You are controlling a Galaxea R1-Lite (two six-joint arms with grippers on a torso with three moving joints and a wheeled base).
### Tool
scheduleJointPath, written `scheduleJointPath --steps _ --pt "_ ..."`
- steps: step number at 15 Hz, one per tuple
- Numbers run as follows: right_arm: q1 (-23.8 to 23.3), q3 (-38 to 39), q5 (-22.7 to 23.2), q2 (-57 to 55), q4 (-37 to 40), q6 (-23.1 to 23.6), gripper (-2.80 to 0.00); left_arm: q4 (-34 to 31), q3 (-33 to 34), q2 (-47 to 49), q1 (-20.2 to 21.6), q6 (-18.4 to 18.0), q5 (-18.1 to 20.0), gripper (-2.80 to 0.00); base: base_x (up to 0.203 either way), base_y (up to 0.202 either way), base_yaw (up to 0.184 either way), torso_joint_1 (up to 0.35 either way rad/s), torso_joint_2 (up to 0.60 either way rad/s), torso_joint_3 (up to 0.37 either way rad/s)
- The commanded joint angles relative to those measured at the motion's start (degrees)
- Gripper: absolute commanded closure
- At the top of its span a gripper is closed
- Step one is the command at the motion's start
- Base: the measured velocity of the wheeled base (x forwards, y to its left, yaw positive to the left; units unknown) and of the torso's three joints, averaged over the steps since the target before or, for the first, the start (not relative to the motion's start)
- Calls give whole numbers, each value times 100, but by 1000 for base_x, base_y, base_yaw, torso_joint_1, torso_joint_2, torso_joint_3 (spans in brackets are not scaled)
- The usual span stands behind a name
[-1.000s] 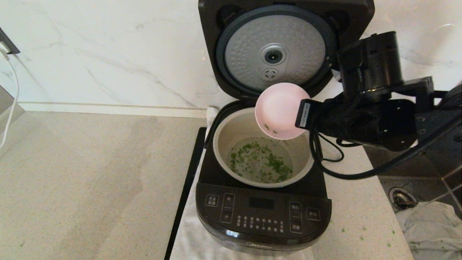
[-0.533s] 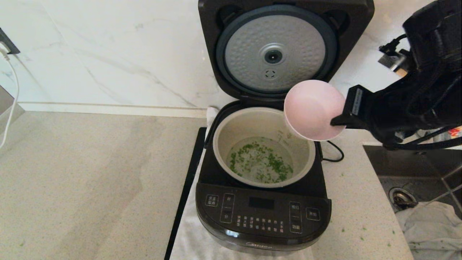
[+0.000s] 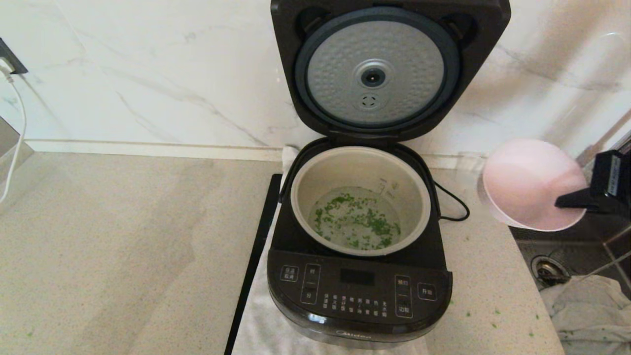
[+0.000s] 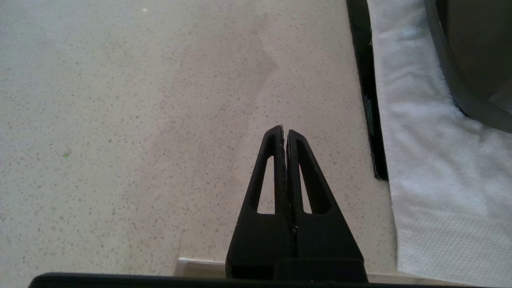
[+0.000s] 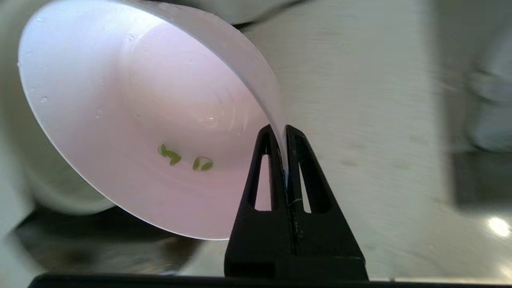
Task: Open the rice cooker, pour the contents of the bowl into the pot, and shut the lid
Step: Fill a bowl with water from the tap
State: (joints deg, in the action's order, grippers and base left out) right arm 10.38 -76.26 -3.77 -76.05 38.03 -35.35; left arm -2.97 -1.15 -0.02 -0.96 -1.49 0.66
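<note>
Black fingers of the right gripper (image 5: pixel 285 132) are pinched together on the rim of the pale pink bowl (image 3: pixel 535 185), which now hangs at the right edge of the scene, over the counter's end beside the sink (image 3: pixel 552 266); a second ago it was tipped above the pot (image 3: pixel 360 199). The bowl is tilted on its side, and only a few green bits (image 5: pixel 186 158) cling to its whitish inside. Most of the right arm is cut off by the frame's right border. The contents, chopped green bits in clear liquid (image 3: pixel 356 223), lie in the pot. The rice cooker (image 3: pixel 359 296) stands on a white cloth (image 4: pixel 424 160), its lid (image 3: pixel 389 64) upright. The left gripper (image 4: pixel 285 134) hovers parked over the bare counter (image 4: pixel 140 120), left of the cooker, fingers together and empty.
</note>
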Motion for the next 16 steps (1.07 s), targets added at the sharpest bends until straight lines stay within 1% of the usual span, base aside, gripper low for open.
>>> scheduleJointPath --steps 1,2,4,6,9,11,12,16 --pt "-1160 491 167 334 -15 174 0 -1 0 2 0 -1 -4 0 0 0 0 0 0 0" --pt "-1754 681 280 327 -77 304 0 -1 0 -6 0 -1 -4 0 0 0 0 0 0 0" --pt "-2942 1016 678 213 -336 544 0 -1 0 -6 0 -1 -4 0 0 0 0 0 0 0" --pt "-4213 1287 1317 -146 -661 820 0 -1 0 -6 0 -1 -1 0 0 0 0 0 0 0" --pt "-5620 1402 2228 -1161 -933 1080 0 -1 0 -6 0 -1 -4 0 0 0 0 0 0 0" --pt "-6273 1398 2748 -1816 -1060 1209 0 -1 0 -6 0 -1 0 0 0 0 0 0 0 0" --pt "-6523 1358 2927 -2111 -1091 1243 0 -1 0 -4 0 -1 3 0 0 0 0 0 0 0" --pt "-7389 885 3462 -3197 -1093 1375 0 -1 0 -5 0 -1 -4 0 0 0 0 0 0 0"
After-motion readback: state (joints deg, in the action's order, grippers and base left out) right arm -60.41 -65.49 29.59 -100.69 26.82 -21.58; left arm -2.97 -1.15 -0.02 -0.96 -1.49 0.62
